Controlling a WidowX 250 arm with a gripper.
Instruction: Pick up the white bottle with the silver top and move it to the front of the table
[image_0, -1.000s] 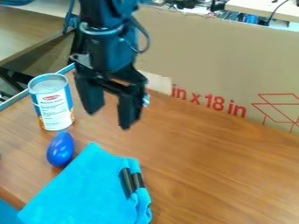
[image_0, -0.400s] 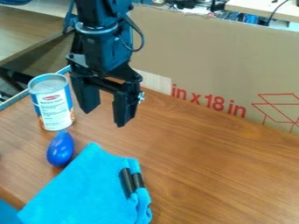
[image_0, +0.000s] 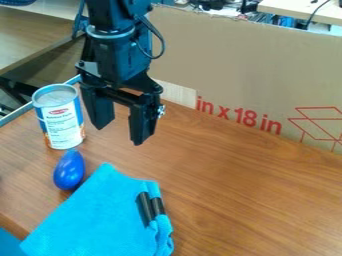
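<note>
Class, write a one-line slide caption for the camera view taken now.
Open black gripper above a wooden table, near a can, a blue egg-shaped object and a turquoise cloth.

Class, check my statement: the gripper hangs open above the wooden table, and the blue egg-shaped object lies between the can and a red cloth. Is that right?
Only the cloth's colour is wrong: the camera view shows a bright blue cloth, not red.

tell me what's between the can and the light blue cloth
A dark blue egg-shaped object lies on the wooden table between the can and the light blue cloth, as the camera view shows.
</note>
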